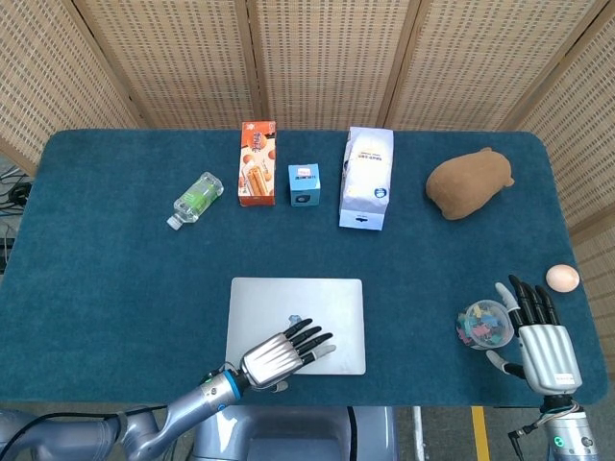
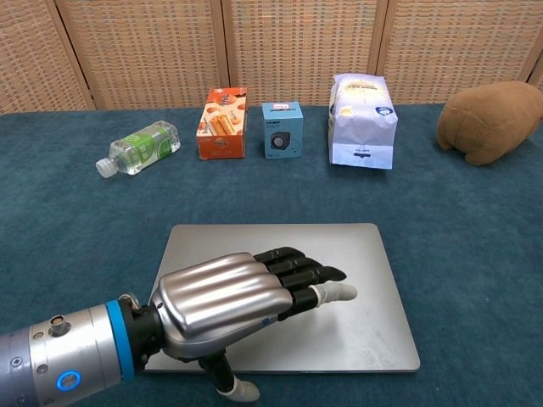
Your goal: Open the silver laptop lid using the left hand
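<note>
On the table, the silver laptop (image 1: 327, 298) is shut; the left hand (image 1: 279, 355) lies over it, fingers straight, holding nothing.

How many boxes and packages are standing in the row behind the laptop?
3: an orange snack box at the left, a small blue box in the middle, a white bag at the right. None seems hidden.
</note>
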